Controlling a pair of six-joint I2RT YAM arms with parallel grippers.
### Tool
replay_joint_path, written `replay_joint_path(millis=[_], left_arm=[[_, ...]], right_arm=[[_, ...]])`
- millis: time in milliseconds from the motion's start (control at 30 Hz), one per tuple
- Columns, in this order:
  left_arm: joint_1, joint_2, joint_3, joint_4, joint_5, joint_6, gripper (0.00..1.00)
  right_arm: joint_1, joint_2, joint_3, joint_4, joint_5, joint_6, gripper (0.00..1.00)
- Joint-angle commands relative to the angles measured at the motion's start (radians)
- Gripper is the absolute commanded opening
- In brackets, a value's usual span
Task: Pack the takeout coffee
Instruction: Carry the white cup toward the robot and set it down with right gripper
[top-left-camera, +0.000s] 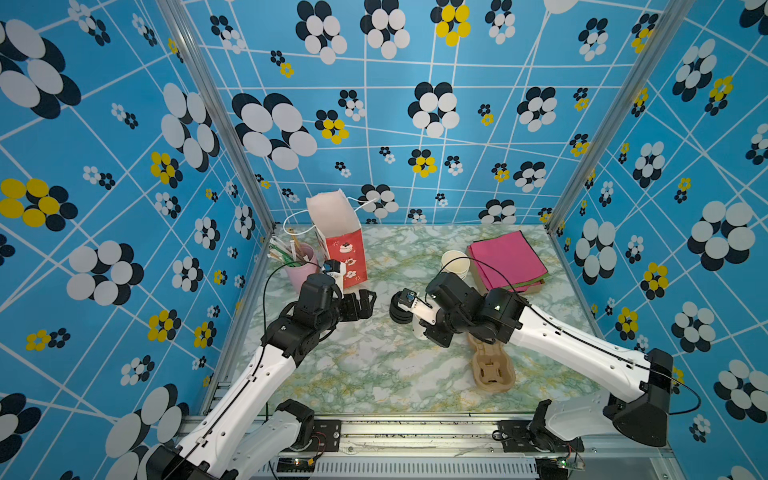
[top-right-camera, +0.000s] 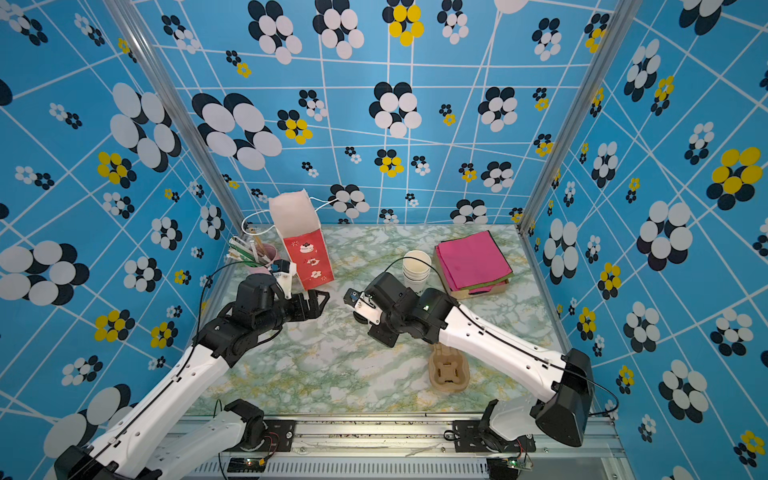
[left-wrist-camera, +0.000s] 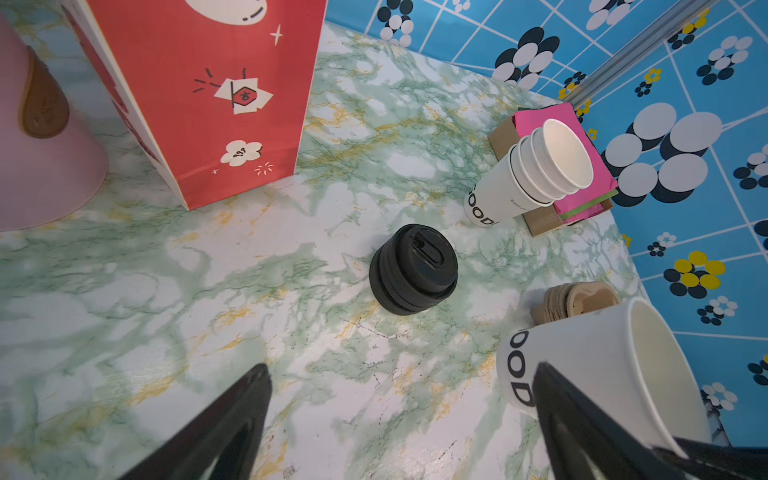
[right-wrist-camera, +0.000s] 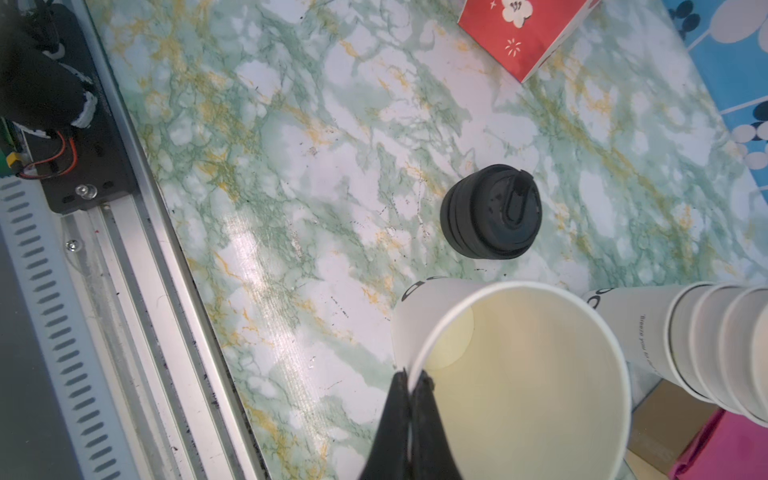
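The takeout coffee cup, a single white paper cup with dark lettering near its base, is open-topped, with no lid on it. My right gripper is shut on its rim, one finger inside and one outside. The cup also shows in the left wrist view, and in a top view only its base shows, under the right wrist. Whether it touches the table I cannot tell. A stack of black lids stands just beside it. My left gripper is open and empty, left of the lids.
A red and white paper bag stands open at the back left beside a pink cup of stirrers. Stacked lidless white cups and pink napkins sit back right. Brown pulp carriers lie under the right arm.
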Motion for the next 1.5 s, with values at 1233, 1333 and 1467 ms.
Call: replay_joint_path(millis=[1233,1333,1467], left_arm=[[0.042,-0.005,-0.074,0.088,0.047,-0.062,0.99],[0.043,-0.01,-0.072,0.091,0.05,-0.063,0.99],[0.047,-0.015,-0.071,0.085,0.058,-0.059,0.99]], right_arm=[[0.214,0.191,-0.096,0.133,0.121,0.173,0.15],[0.214,0.175,-0.071,0.115,0.126,0.172,0.26],[0.214,0.149,-0.039,0.085,0.153,0.162,0.38]])
